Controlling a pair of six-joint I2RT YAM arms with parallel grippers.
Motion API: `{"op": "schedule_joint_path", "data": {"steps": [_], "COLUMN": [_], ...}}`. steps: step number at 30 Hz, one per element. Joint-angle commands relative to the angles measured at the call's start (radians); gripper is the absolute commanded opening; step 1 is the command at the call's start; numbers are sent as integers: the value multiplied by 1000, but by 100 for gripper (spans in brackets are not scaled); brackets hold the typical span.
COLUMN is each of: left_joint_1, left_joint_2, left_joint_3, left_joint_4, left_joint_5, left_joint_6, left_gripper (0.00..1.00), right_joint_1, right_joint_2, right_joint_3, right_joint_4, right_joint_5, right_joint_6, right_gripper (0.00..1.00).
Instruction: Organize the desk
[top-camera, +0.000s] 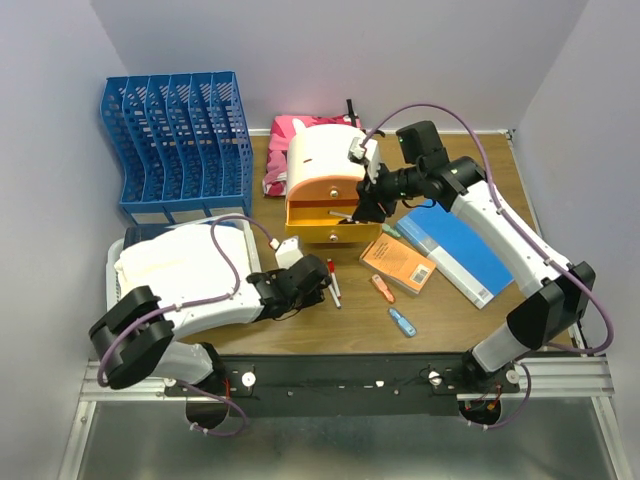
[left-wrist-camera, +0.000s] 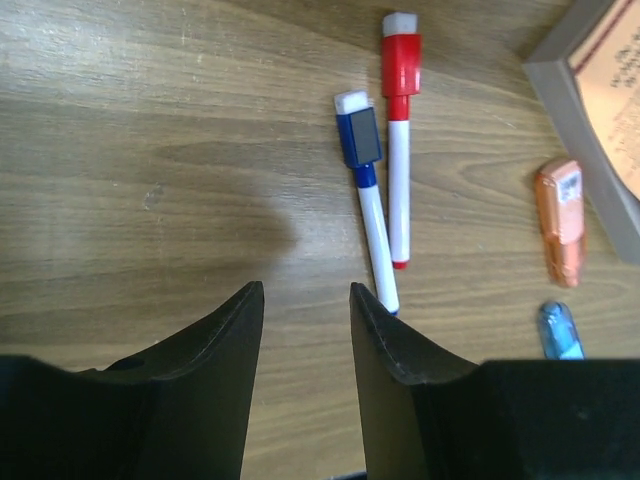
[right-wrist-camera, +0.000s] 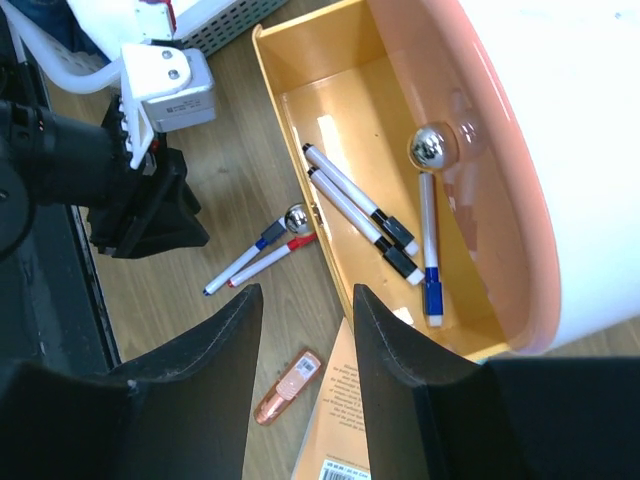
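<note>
On the brown wood desk stands a white and orange drawer unit with its lower yellow drawer pulled out. In the drawer lie two black-capped markers and a blue-capped marker. A blue marker and a red marker rest side by side on the desk. My left gripper hovers open and empty just left of the blue marker's tip. My right gripper hangs open and empty above the drawer's front edge.
An orange highlighter and a blue one lie near an orange book and a blue folder. A blue file rack stands back left; a white tray with cloth sits at the left edge.
</note>
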Motion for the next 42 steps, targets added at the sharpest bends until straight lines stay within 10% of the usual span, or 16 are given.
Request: {"op": "schedule_joint_path", "data": {"steps": [1, 22, 42], "left_joint_1": [-11, -18, -24], "left_joint_2": [88, 359, 284], "left_joint_3": [48, 254, 200], "left_joint_4": [56, -68, -117], "left_joint_5": [-60, -15, -31], "left_joint_6": [-45, 18, 58], "left_gripper": [48, 43, 39], "right_joint_1": [-22, -71, -87], "right_joint_2": [-47, -90, -88], "right_joint_3": [-39, -77, -85], "right_joint_4": [36, 48, 50], "right_joint_5": [-56, -74, -87], "right_joint_6": [39, 45, 47], "right_gripper": [49, 50, 50]}}
